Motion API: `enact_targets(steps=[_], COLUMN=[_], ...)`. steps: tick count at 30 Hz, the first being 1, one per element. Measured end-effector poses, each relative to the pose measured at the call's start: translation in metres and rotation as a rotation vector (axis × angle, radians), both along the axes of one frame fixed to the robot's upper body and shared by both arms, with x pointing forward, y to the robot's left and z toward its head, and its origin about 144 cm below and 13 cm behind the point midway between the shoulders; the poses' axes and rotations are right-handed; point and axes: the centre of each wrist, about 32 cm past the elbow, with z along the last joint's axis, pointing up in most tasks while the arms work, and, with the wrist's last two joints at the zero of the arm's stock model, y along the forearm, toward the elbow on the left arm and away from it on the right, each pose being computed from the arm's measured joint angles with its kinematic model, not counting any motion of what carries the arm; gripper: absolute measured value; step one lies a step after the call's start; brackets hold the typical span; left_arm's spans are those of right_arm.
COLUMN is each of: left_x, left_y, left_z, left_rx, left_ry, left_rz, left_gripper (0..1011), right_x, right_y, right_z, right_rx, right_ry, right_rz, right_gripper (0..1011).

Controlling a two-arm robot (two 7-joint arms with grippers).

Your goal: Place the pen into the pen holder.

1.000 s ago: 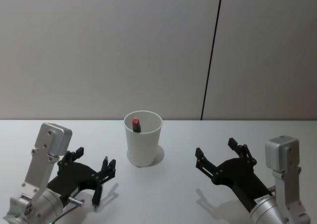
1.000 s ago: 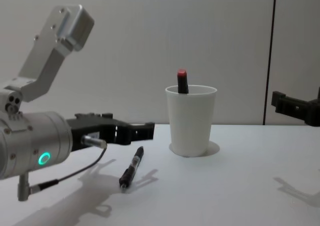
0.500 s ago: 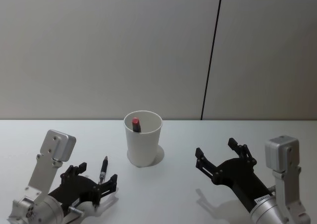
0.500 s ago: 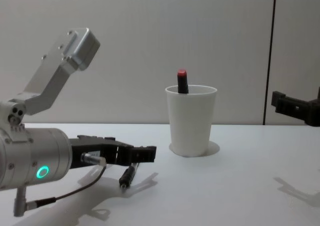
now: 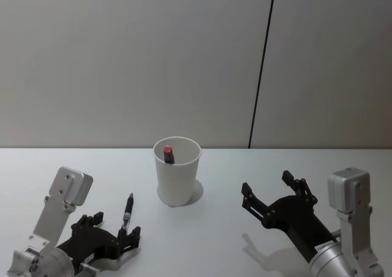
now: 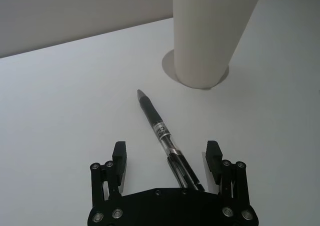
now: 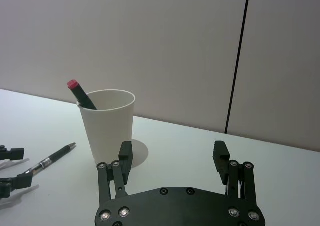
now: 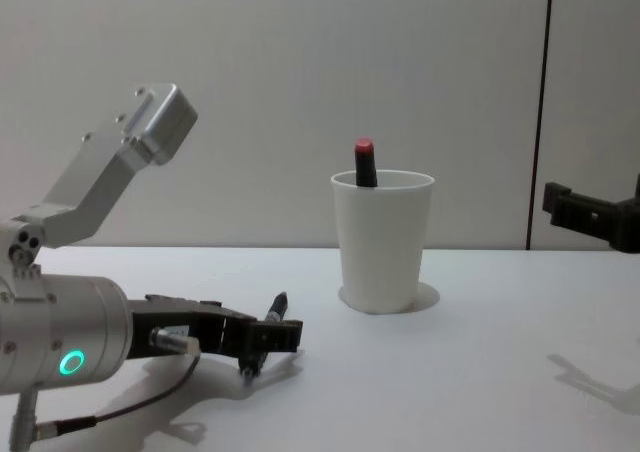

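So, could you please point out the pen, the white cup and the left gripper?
pen [image 6: 160, 129], left wrist view, on its clear barrel.
white cup [image 6: 212, 38], left wrist view, on its side wall.
left gripper [image 6: 166, 148], left wrist view, midway between its open fingertips.

No words or numbers can be read. The pen has a white band around its middle with tiny dark print on it, but the letters are too small to make out. The right arm has a little white sticker with a line of dark print on it. That print is too small to read as well.
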Motion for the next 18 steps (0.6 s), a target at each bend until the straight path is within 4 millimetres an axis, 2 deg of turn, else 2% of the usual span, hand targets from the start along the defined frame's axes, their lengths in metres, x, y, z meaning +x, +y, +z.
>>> enact_targets(steps=[18], left_x=[0.0026], left_y=[0.0019], left_z=[-0.0009], left_rx=[0.033], left_ry=[0.014], left_rz=[-0.010], left_gripper=[1000], right_x=[0.0000], right_y=[0.0000], right_z=[0.0000], right_rx=[0.000], right_ry=[0.000], right_rz=[0.000], right_gripper=[1001])
